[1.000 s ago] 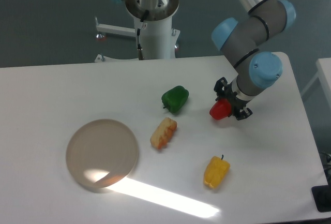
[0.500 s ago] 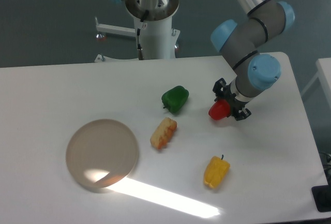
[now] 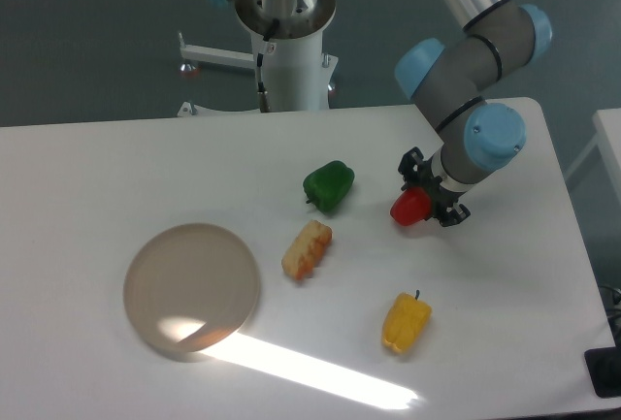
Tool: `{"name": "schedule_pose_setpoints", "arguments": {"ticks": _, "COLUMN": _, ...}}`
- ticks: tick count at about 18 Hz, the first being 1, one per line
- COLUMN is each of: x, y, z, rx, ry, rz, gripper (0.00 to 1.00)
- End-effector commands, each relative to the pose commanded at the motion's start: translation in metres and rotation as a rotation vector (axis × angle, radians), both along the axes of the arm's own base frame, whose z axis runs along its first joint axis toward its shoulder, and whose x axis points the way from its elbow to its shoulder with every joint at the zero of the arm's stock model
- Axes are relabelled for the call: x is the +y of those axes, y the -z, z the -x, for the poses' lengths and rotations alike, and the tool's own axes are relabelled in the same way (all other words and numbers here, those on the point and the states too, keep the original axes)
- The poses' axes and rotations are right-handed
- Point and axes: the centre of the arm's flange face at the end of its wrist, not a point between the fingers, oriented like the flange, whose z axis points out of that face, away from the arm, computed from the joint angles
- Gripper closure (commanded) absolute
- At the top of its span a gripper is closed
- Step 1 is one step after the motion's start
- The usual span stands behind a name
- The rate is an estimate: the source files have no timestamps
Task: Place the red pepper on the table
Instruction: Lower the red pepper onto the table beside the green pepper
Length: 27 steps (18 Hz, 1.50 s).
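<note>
**White table, dark floor behind**

Above the table [image 3: 116, 168], the gripper [image 3: 428, 193] pinches the red pepper [image 3: 408, 208] right of centre. Nearby lie a green pepper [image 3: 328, 185], a yellow pepper [image 3: 406, 322], an orange food piece [image 3: 307, 248] and a round plate [image 3: 191, 287].

dark grey-teal floor [image 3: 87, 32], white stand frame [image 3: 218, 54] behind, bright sunlight streak [image 3: 310, 373] at front

Robotics lab, white table [image 3: 116, 168], pedestal-mounted arm [image 3: 475, 61], toy food, grey floor [image 3: 87, 32]
</note>
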Motion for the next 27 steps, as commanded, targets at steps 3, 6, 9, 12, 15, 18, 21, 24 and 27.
{"name": "schedule_pose_setpoints", "arguments": {"ticks": 3, "x": 0.0000, "y": 0.0019, "z": -0.0016, "rx": -0.002, "ry": 0.002, "rz": 0.002, "gripper": 0.36}}
{"name": "schedule_pose_setpoints", "arguments": {"ticks": 6, "x": 0.0022, "y": 0.0022, "z": -0.0036, "rx": -0.002, "ry": 0.006, "rz": 0.002, "gripper": 0.36}}
{"name": "schedule_pose_setpoints", "arguments": {"ticks": 9, "x": 0.0030, "y": 0.0017, "z": -0.0042, "rx": -0.002, "ry": 0.005, "rz": 0.003, "gripper": 0.36}}
{"name": "schedule_pose_setpoints", "arguments": {"ticks": 12, "x": 0.0030, "y": 0.0032, "z": -0.0043, "rx": -0.003, "ry": 0.005, "rz": 0.004, "gripper": 0.36}}
{"name": "schedule_pose_setpoints", "arguments": {"ticks": 15, "x": 0.0031, "y": 0.0031, "z": -0.0041, "rx": -0.002, "ry": 0.002, "rz": 0.003, "gripper": 0.36}}
{"name": "schedule_pose_setpoints", "arguments": {"ticks": 18, "x": 0.0032, "y": 0.0041, "z": -0.0040, "rx": -0.003, "ry": 0.000, "rz": 0.004, "gripper": 0.36}}
{"name": "schedule_pose_setpoints", "arguments": {"ticks": 21, "x": 0.0032, "y": 0.0041, "z": -0.0040, "rx": -0.003, "ry": 0.000, "rz": 0.004, "gripper": 0.36}}
{"name": "schedule_pose_setpoints", "arguments": {"ticks": 24, "x": 0.0030, "y": 0.0047, "z": -0.0042, "rx": -0.002, "ry": 0.000, "rz": 0.004, "gripper": 0.34}}
{"name": "schedule_pose_setpoints", "arguments": {"ticks": 27, "x": 0.0038, "y": 0.0046, "z": -0.0048, "rx": -0.001, "ry": 0.002, "rz": 0.003, "gripper": 0.33}}
